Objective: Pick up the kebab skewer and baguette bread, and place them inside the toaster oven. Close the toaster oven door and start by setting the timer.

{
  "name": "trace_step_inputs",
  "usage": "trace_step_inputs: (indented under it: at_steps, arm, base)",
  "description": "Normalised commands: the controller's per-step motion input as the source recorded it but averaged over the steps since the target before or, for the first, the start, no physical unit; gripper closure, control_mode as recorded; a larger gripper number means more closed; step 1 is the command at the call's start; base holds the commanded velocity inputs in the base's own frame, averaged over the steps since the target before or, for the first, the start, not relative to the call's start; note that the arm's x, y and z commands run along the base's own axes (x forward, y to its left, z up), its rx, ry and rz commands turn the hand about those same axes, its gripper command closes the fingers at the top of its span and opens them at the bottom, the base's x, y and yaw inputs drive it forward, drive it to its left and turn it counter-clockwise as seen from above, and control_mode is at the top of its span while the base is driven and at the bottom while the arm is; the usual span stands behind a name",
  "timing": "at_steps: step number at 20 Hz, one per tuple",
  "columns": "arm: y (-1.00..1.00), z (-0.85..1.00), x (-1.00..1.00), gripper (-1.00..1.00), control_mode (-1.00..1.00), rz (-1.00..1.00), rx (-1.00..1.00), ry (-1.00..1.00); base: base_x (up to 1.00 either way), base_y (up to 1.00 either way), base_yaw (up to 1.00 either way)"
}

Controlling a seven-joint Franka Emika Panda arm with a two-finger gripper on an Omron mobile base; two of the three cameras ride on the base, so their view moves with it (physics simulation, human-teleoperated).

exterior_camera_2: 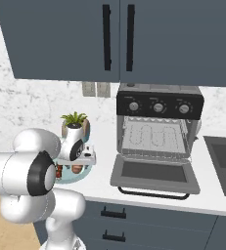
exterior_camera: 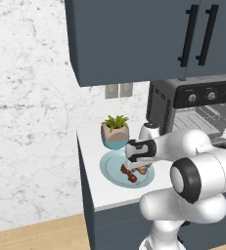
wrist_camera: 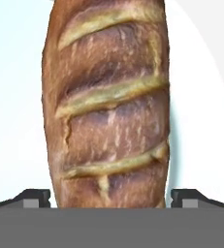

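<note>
White counter (exterior_camera: 97, 193) beneath grey cabinets held a pale blue plate (exterior_camera: 109, 171) carrying kebab skewer (exterior_camera: 129, 175) and baguette bread (wrist_camera: 108, 106). Hand view: gripper (wrist_camera: 111, 198) spread wide, straddling the loaf (fingers apart from it). Right base view: toaster oven (exterior_camera_2: 158, 122), toaster oven door (exterior_camera_2: 153, 175) dropped open. No legible lettering.

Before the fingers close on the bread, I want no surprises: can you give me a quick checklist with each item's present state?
1. gripper open: ok, jaws stand wide.
2. baguette bread centred between the fingertips: ok in the hand view.
3. Bread lying on the plate: ok.
4. kebab skewer clear of the grip: cannot tell, it lies close beside the hand.
5. toaster oven door down: ok.
6. toaster oven rack free: ok.
</note>
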Motion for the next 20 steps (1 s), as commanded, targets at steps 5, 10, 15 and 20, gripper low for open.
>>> trace_step_inputs:
  at_steps: [5,10,15,20]
  arm:
    - [0.00,-0.06,-0.13,1.00,-1.00,-0.01,0.00,0.00]
    - [0.00,0.11,-0.20,1.00,-1.00,0.00,0.02,0.00]
    - [-0.41,1.00,-0.52,1.00,-1.00,0.02,0.13,-0.02]
    - [-0.95,0.93,-0.77,1.00,-1.00,0.03,0.03,-0.12]
  base:
    - [0.00,0.00,0.00]
    - [0.00,0.00,0.00]
    - [0.00,0.00,0.00]
    - [0.00,0.00,0.00]
